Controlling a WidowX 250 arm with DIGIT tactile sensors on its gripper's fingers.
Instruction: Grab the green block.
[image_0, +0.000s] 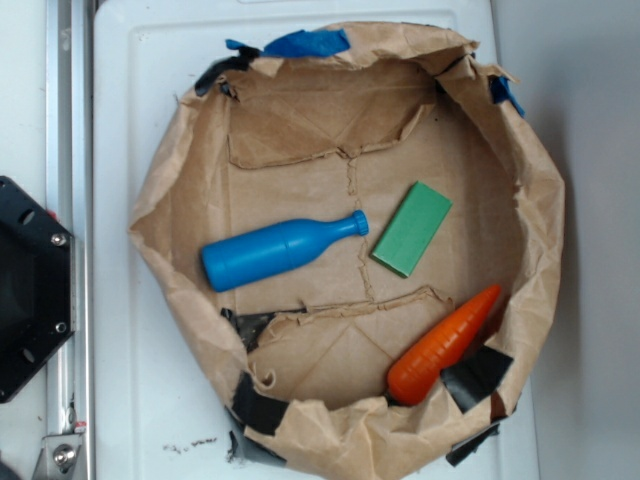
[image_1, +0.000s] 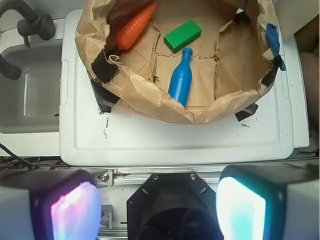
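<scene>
Tool (image_1: 157, 200) gapes, apparently well short of green block (image_1: 183, 35).

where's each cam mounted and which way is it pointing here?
Exterior: overhead, looking straight down into the paper bowl; only the black base at the left edge shows.
Wrist: on the arm, back from the bowl, looking down and forward over the base; two gripper fingers frame the bottom, wide apart.
Shared: green block, blue bottle, orange carrot, bowl, with the layout turned between views.
</scene>
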